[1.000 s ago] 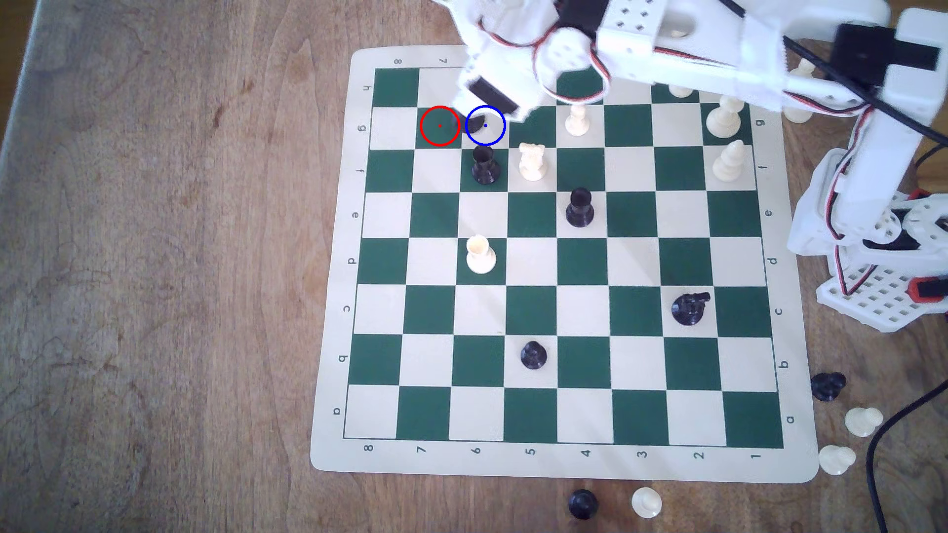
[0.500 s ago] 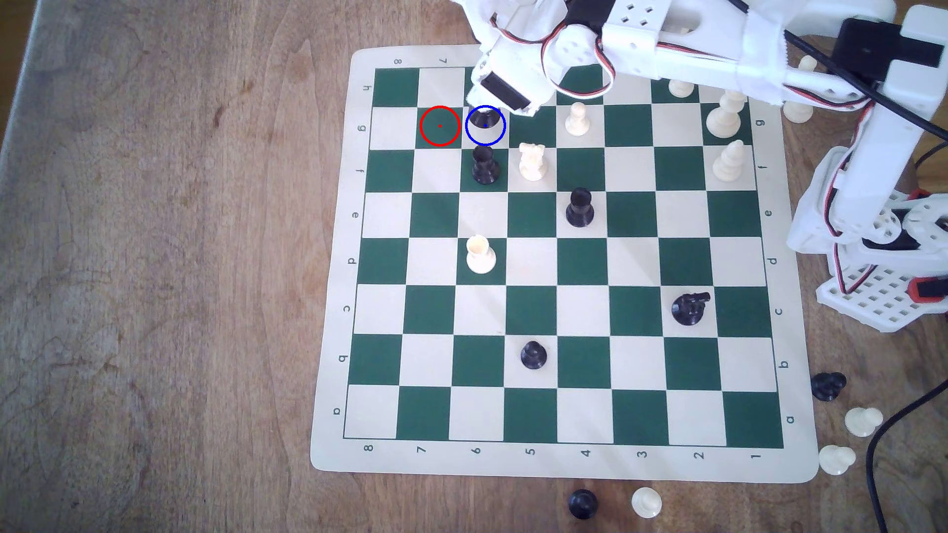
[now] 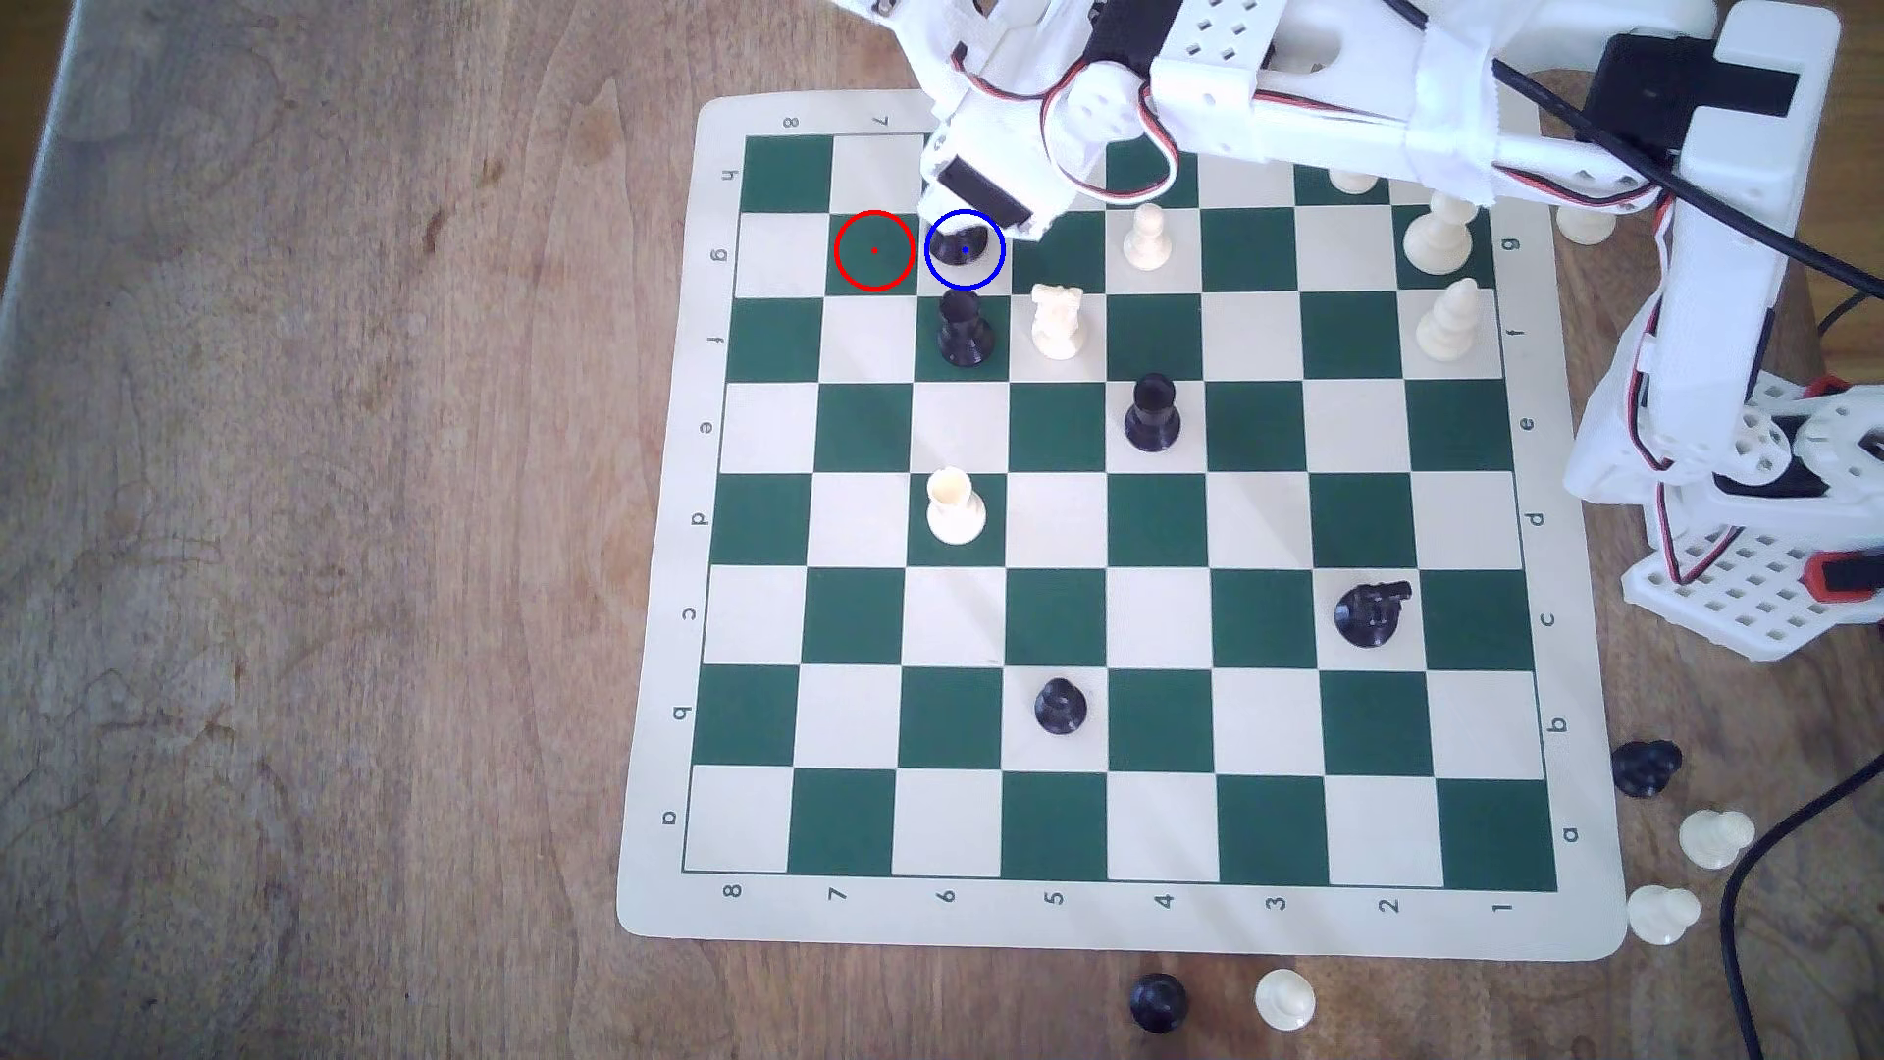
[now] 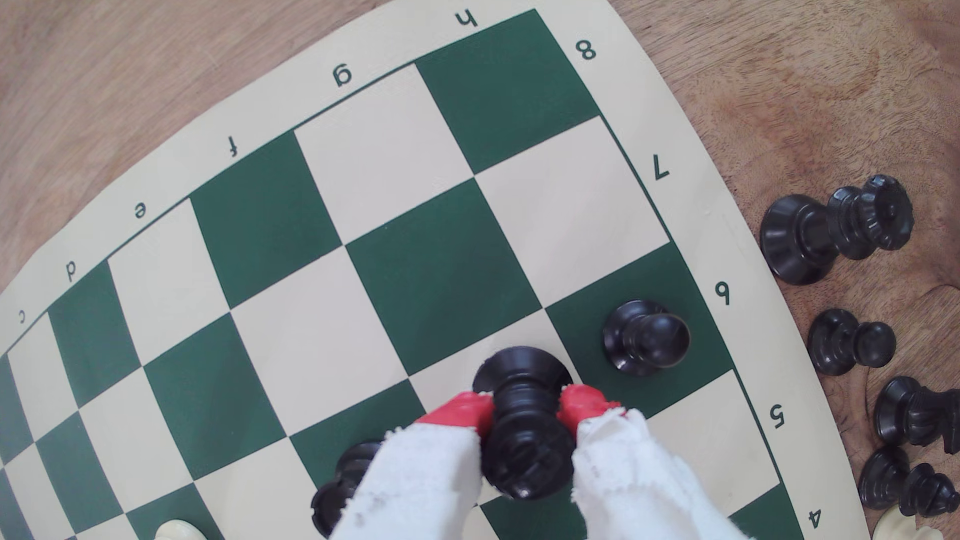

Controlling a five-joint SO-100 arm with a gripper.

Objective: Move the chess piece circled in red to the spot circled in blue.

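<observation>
Red ring (image 3: 874,251) sitting on bare green square, exterior view's left. Just right of it, tall black piece (image 3: 964,245) standing inside blue ring (image 3: 964,251) on cream square, base touching chessboard (image 3: 652,713). Hand (image 4: 524,410) reaching down from above, red fingertips (image 4: 465,413) pinching piece's stem from both sides. Black pawn (image 4: 644,337) standing on neighbouring green square near board edge. Spare black pieces (image 4: 836,228) lying on tabletop (image 3: 306,612) beyond edge.
</observation>
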